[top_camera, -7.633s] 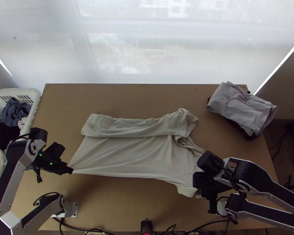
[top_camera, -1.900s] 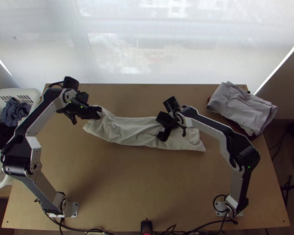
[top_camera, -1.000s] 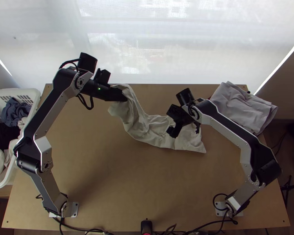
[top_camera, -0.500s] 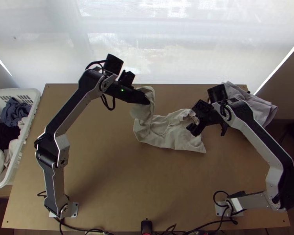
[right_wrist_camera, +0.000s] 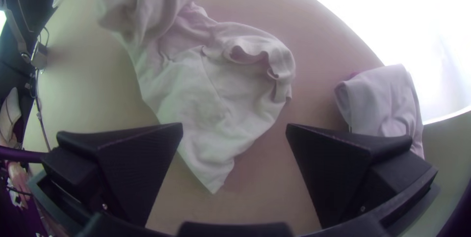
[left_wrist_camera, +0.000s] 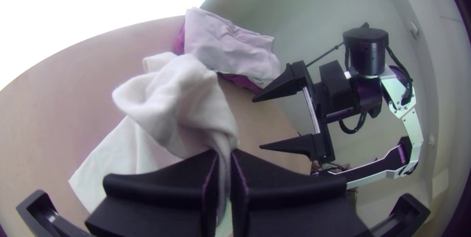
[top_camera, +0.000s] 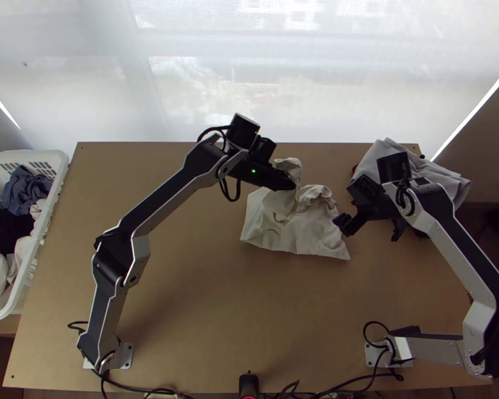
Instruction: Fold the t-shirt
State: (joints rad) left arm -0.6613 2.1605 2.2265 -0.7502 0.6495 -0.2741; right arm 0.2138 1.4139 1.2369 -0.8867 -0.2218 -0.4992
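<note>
My left gripper (top_camera: 293, 184) is above the shirt's far side in the top view, shut on a raised, gathered end of the cream t-shirt (top_camera: 296, 234). In the left wrist view cloth runs between the pressed-together fingers of the left gripper (left_wrist_camera: 224, 161), and the t-shirt (left_wrist_camera: 179, 97) hangs bunched ahead. The rest lies on the table, doubled over and wrinkled. My right gripper (top_camera: 369, 233) stands apart from the shirt, at its right. In the right wrist view the right gripper (right_wrist_camera: 234, 129) is open, with the t-shirt's (right_wrist_camera: 211, 90) pointed corner beyond its empty fingers.
Folded grey cloth (top_camera: 439, 174) over dark red cloth lies at the table's back right, close behind the right arm. A white basket (top_camera: 58, 174) with clothes stands at the left. Bare tabletop (top_camera: 209, 312) spreads in front of the shirt.
The left gripper has carried its end of the shirt rightward, doubling the long strip into a shorter bundle. The right gripper has moved off the shirt to the right.
</note>
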